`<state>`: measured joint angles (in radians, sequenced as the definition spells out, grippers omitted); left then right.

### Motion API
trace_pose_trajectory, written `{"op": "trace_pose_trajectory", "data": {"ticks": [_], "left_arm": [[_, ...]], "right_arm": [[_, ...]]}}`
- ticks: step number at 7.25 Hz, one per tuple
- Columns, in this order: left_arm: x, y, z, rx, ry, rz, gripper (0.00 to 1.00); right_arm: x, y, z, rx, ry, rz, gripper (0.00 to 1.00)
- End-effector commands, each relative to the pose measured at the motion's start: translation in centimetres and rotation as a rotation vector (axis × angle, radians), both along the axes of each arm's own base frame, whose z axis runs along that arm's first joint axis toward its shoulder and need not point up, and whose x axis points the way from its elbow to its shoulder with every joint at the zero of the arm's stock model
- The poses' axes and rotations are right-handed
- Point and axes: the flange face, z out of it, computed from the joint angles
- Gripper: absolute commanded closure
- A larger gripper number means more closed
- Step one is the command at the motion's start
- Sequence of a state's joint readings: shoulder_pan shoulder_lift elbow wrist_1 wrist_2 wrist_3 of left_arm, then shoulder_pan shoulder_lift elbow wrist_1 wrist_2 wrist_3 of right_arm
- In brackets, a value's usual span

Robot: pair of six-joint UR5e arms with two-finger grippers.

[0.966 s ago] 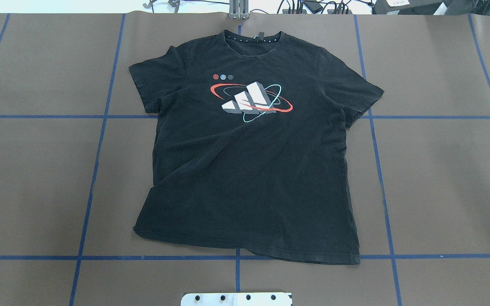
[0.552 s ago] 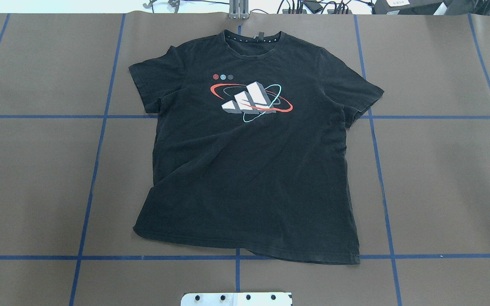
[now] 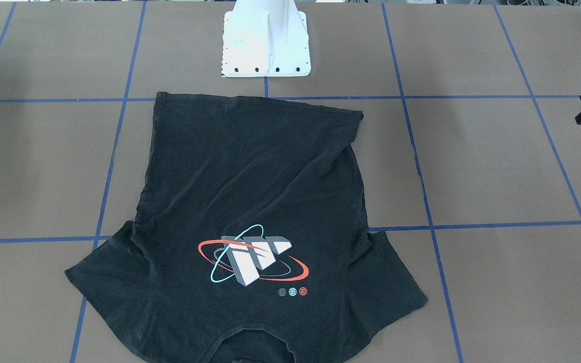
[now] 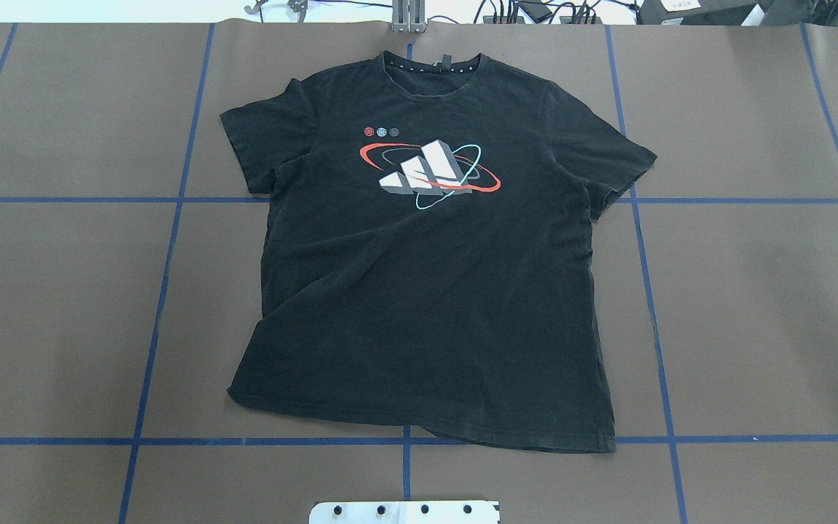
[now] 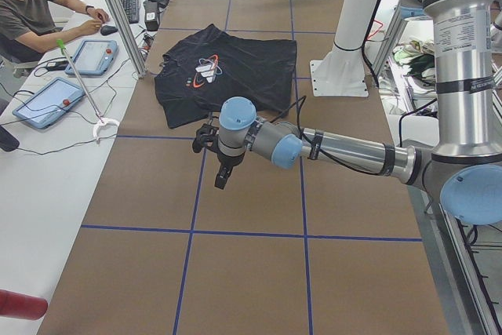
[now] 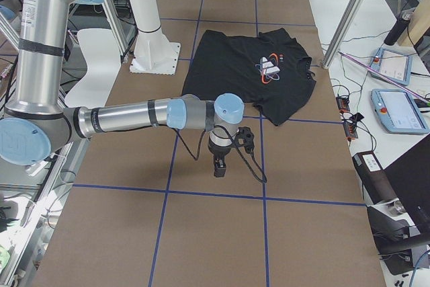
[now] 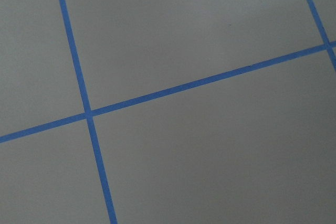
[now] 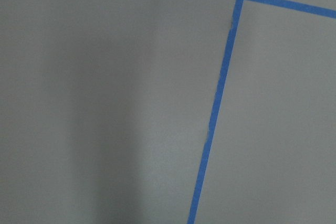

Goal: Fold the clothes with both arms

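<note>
T-shirt (image 4: 426,291) flat, white base (image 3: 265,50) near hem; left pincer (image 5: 222,180), right pincer (image 6: 219,167) off shirt, both empty, open or closed unclear.

1. I look from above and I can find no change at all. The T-shirt (image 4: 426,291) has not moved on the counter (image 4: 753,327).
2. Its wrinkles, its sleeves and its bottom edge look just as they did a second ago.
3. My left hand (image 5: 222,176) and my right hand (image 6: 219,169) do not show in the view from above. So I cannot tell if they have moved.
</note>
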<state>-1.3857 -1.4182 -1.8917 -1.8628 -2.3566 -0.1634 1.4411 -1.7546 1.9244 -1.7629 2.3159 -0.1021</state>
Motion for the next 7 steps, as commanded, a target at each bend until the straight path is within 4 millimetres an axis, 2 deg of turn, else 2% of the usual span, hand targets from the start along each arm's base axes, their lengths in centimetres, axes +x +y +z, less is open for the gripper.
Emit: {"op": "trace_pose_trajectory", "data": {"ticks": [1,2,4,5,6,7], "left_arm": [[0.0,0.1,-0.2,-0.001,0.007,0.000,0.00],[0.1,0.0,-0.5,0.013,0.007,0.005,0.00],[0.4,0.3,-1.0,0.021,0.054,0.023,0.00],[0.4,0.2,-0.7,0.013,0.057,0.025,0.00],[0.4,0.2,-0.6,0.011,0.057,0.023,0.00],[0.4,0.3,-1.1,0.024,0.057,0.026,0.00]], "right_arm": [[-0.7,-0.2,-1.2,0.019,-0.103,0.008,0.00],[-1.0,-0.7,-2.2,0.031,-0.118,0.023,0.00],[-2.1,-4.2,-6.0,0.099,-0.133,0.068,0.00],[-3.9,-6.9,-7.0,0.146,-0.151,0.071,0.00],[-6.7,-10.2,-9.0,0.106,-0.167,0.142,0.00],[-10.6,-12.8,-10.9,0.078,-0.175,0.180,0.00]]}}
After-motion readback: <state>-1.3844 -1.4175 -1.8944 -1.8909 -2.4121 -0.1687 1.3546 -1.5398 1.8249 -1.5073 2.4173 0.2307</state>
